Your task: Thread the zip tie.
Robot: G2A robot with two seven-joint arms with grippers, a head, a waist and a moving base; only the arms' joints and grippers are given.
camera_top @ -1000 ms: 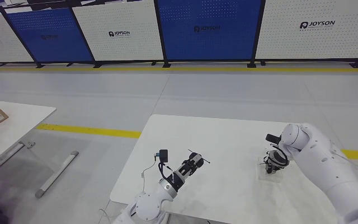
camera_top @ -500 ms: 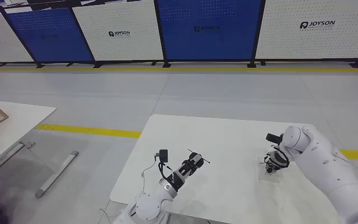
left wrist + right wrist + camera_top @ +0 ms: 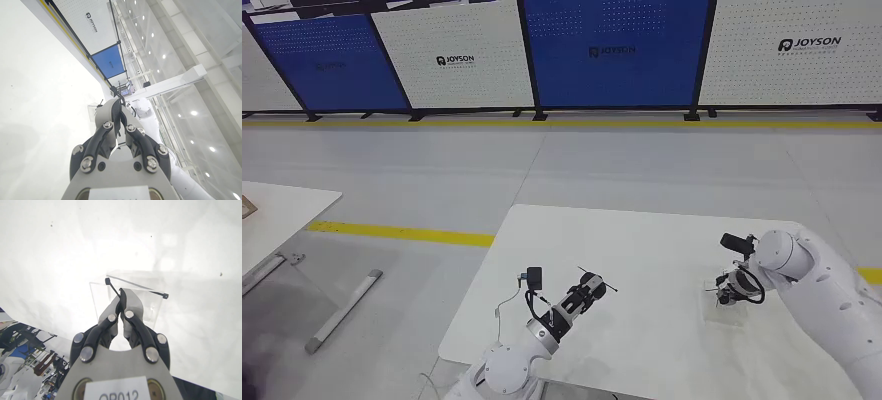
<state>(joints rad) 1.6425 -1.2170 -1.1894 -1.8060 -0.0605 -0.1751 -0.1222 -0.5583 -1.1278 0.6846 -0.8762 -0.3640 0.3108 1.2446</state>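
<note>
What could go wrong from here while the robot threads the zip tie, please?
1. The right gripper pinches its zip tie with just its tip, so it may pivot or slip.
2. That gripper sits at the clear stand where a spare tie lies; moving off could knock either.
3. The left gripper holds a thin black strip far off, so alignment may miss.

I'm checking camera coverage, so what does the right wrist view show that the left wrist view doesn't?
Right wrist view alone: the right gripper shut on a zip tie just below its head. Left wrist view alone: the left gripper shut on a thin black strap, with ceiling lights behind. Both: the white table, the clear stand, and a black tie end at it; which tie the left wrist view catches, I cannot tell.
</note>
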